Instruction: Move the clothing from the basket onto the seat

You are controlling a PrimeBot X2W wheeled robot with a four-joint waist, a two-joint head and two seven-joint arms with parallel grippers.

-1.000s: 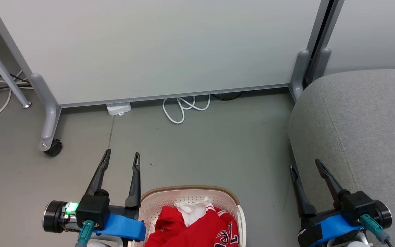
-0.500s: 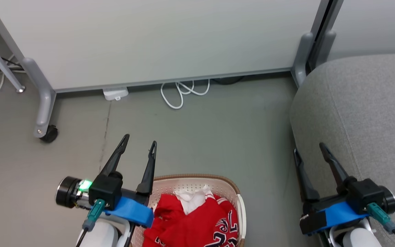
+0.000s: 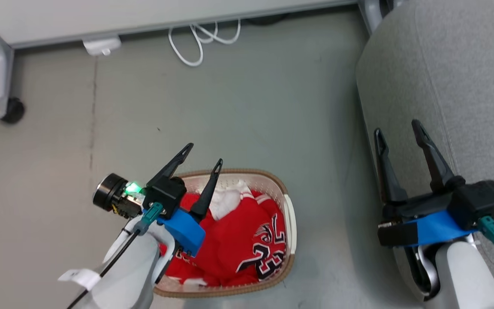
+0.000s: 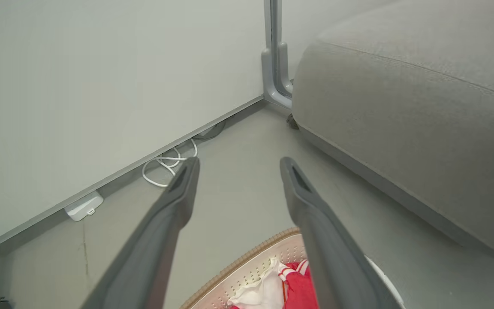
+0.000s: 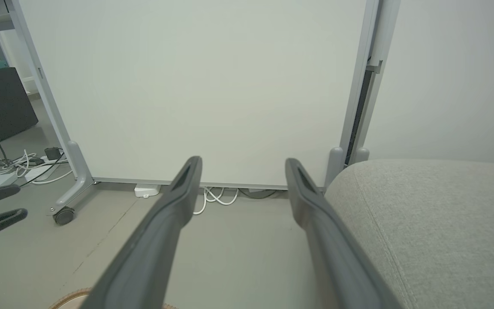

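The soft red clothing (image 3: 234, 240) lies bunched in the holey white plastic basket (image 3: 247, 174), near the big rounded grey cloth seat (image 3: 465, 64). The left gripper (image 3: 206, 153) over the basket and the right gripper (image 3: 395, 126) by the seat hold their long fingers apart, empty.

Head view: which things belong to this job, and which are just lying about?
Job: clothing, basket, seat, left tool and right tool, both open.
Lying about: white cable, white adapter, caster wheel.

The clothing (image 3: 234, 238) lies heaped in the basket (image 3: 251, 172).
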